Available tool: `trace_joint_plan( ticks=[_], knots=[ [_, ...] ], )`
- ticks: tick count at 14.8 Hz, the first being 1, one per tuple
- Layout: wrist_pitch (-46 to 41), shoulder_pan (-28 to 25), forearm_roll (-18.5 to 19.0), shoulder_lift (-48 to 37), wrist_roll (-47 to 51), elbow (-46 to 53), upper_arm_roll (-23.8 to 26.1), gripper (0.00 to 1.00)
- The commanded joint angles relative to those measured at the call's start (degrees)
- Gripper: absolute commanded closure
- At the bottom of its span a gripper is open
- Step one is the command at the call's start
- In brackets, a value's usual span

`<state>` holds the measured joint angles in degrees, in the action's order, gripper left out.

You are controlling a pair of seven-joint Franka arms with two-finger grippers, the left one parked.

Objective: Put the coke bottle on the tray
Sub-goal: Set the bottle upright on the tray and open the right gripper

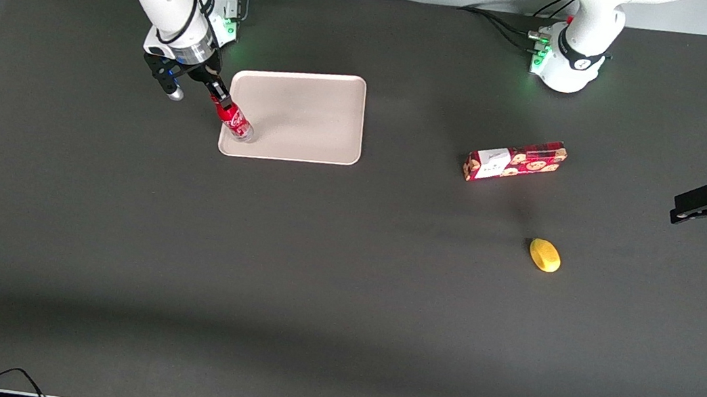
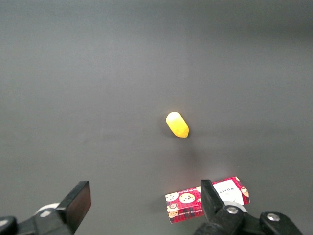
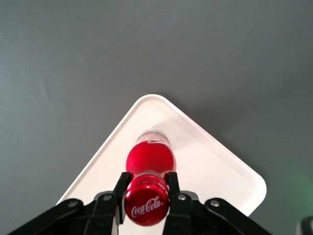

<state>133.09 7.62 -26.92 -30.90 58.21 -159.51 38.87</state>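
The dark grey table mat (image 1: 339,306) carried a couple of extras toward the parked arm's end. There was a red cookie box (image 1: 515,161) lying flat, with a white label patch and little cookie pictures on it. A small yellow lemon-looking thing (image 1: 545,255) sat nearer the front camera than the box, clearly apart from it.

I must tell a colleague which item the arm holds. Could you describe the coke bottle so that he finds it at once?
Start at the tray, the big pale beige-pink rectangle near the working arm. At its corner nearest the front camera and that arm's end hangs the coke bottle, gripped at its cap by the gripper. It is slim and red with white script, unlike the flat red cookie box toward the parked arm.
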Motion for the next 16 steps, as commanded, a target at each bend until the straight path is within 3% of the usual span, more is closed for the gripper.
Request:
trace_joint_plan(
  ticks=[1, 7, 9, 10, 11, 16],
  knots=[
    [1.39, 3.88, -1.21, 0.76, 1.29, -0.19, 3.56, 1.00],
    [1.74, 5.22, -1.21, 1.64, 1.38, -0.01, 5.25, 1.00],
    [1.74, 5.57, -1.30, 1.72, 1.55, 0.43, 5.25, 0.66],
    [1.74, 5.57, -1.30, 2.33, 1.82, 0.86, 5.25, 0.05],
    [1.83, 5.57, -1.30, 2.86, 3.91, 1.39, 5.25, 0.00],
    [2.00, 5.48, -1.21, 3.39, 5.69, 3.15, 5.25, 0.00]
  ],
)
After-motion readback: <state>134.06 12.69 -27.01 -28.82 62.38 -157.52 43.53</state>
